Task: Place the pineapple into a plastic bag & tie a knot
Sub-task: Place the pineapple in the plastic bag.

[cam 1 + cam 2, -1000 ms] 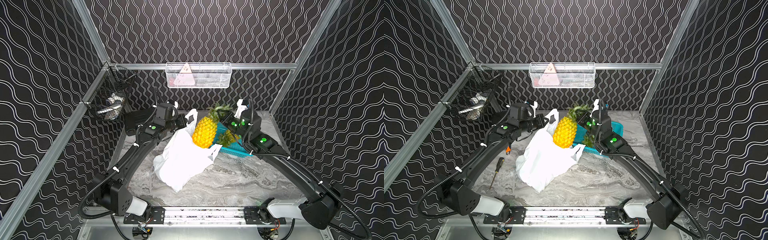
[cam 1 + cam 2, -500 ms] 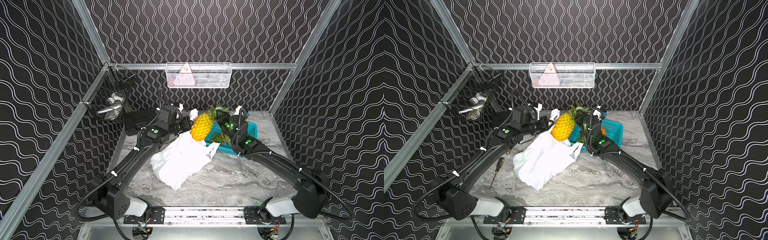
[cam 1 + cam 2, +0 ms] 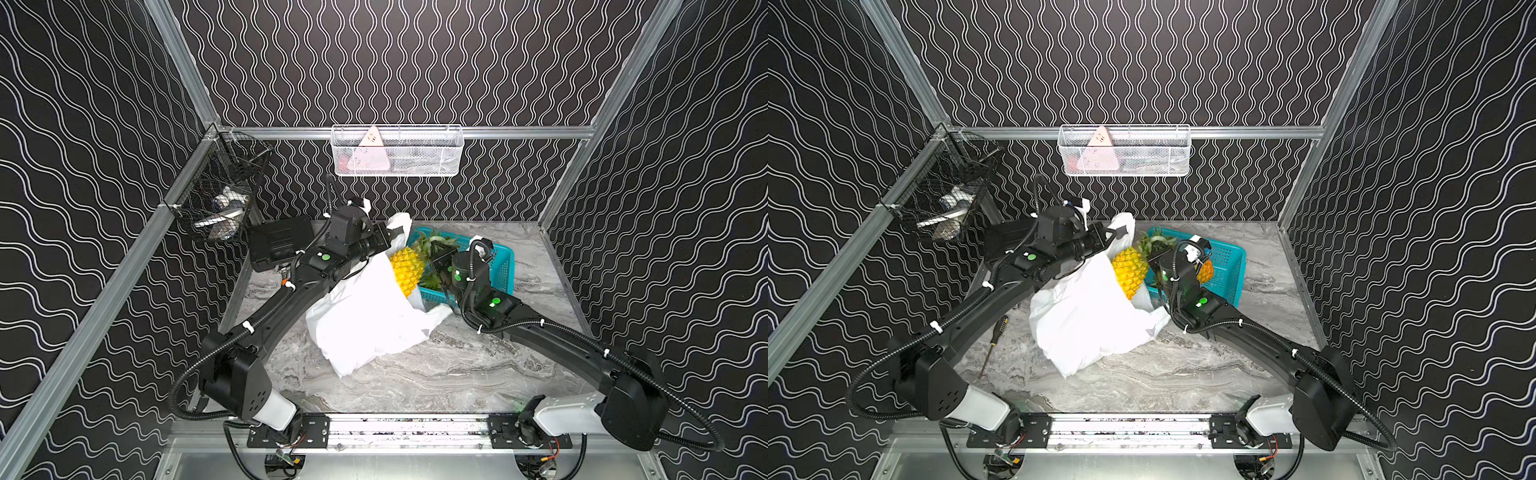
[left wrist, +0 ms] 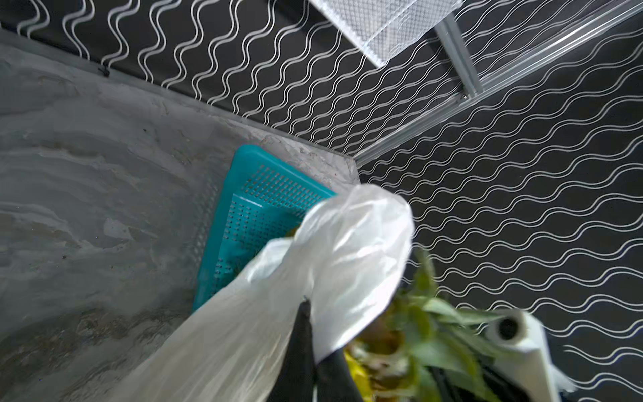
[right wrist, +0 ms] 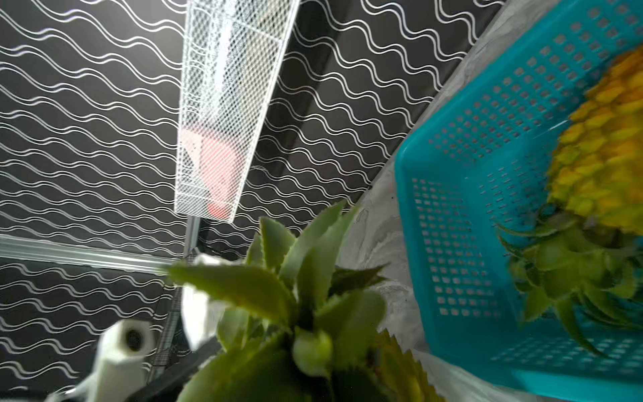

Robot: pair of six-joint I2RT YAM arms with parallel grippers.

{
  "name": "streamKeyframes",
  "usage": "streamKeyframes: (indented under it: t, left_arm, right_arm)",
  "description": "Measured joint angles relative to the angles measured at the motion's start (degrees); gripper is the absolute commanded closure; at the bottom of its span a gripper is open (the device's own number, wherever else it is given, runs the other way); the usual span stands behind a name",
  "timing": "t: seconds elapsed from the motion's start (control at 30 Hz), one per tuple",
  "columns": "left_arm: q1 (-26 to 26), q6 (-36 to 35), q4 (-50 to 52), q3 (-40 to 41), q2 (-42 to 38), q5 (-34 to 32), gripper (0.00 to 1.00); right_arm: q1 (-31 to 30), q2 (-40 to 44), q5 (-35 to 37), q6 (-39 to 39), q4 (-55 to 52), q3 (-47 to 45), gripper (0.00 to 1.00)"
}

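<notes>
The yellow plastic pineapple with the green leafy crown (image 3: 404,272) is tilted over, its bottom end tucked into the mouth of the thin white crinkly plastic bag (image 3: 365,320). The top half and the leaves poke out toward the back. So it's partway in, not fully bagged.

The right gripper (image 3: 436,259) is right at the crown. Its jaws are pinched down narrow on the leaves, and the leaves fill the lower middle of the wrist view, so you barely see the fingers themselves.

The left gripper (image 3: 394,235) is fully closed on one handle loop of the bag (image 3: 401,219), holding that side of the mouth up off the table. In its wrist view the black fingers (image 4: 303,334) clamp the white film. The bag's other handle (image 3: 436,311) sticks out loose in the air in front of the basket, so the two handles are apart and not tied.

Just behind all this sits a teal perforated plastic basket (image 3: 505,257) with a second pineapple (image 3: 1205,271) lying inside.

Further out there's a black-and-yellow screwdriver (image 3: 994,336) on the grey marble tabletop (image 3: 436,374), under the left arm.
</notes>
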State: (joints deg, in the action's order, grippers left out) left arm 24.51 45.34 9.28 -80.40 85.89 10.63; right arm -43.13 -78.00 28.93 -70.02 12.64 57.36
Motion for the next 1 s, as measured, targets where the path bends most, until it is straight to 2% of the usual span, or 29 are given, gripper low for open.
streamKeyframes:
  t: [0.2,0.33,0.47,0.53,0.63,0.77,0.83,1.0]
  left_arm:
    - [-0.4,1.2,-4.0,3.6,-3.4,-1.9,1.00]
    - [-2.8,4.1,-11.1,7.7,-2.1,1.1,1.00]
    - [-3.8,6.8,-18.9,9.6,0.1,2.5,1.00]
    - [-3.7,7.6,-22.3,11.5,0.6,4.1,1.00]
    - [-4.2,8.6,-23.9,12.9,1.2,4.6,1.00]
    - [-5.2,7.2,-20.5,10.8,1.9,5.9,1.00]
    - [-6.0,5.2,-17.0,8.8,1.9,6.3,1.00]
    - [-8.5,0.5,-6.9,7.8,1.0,6.3,1.00]
  right_arm:
    - [0.0,0.6,0.3,4.0,-0.7,1.5,1.00]
    - [0.5,-0.9,-7.6,8.1,-2.4,2.4,1.00]
    - [0.6,-5.0,-15.2,13.4,-2.5,-0.5,1.00]
    - [0.5,-8.1,-19.1,16.6,-5.4,-0.8,0.90]
    - [0.8,-11.1,-23.5,20.0,-7.5,1.9,0.62]
    - [0.8,-14.1,-29.2,24.9,-13.6,9.5,0.42]
    - [0.8,-13.4,-30.4,28.0,-17.2,11.9,0.34]
    - [2.3,-8.0,-29.8,34.8,-28.9,16.1,0.23]
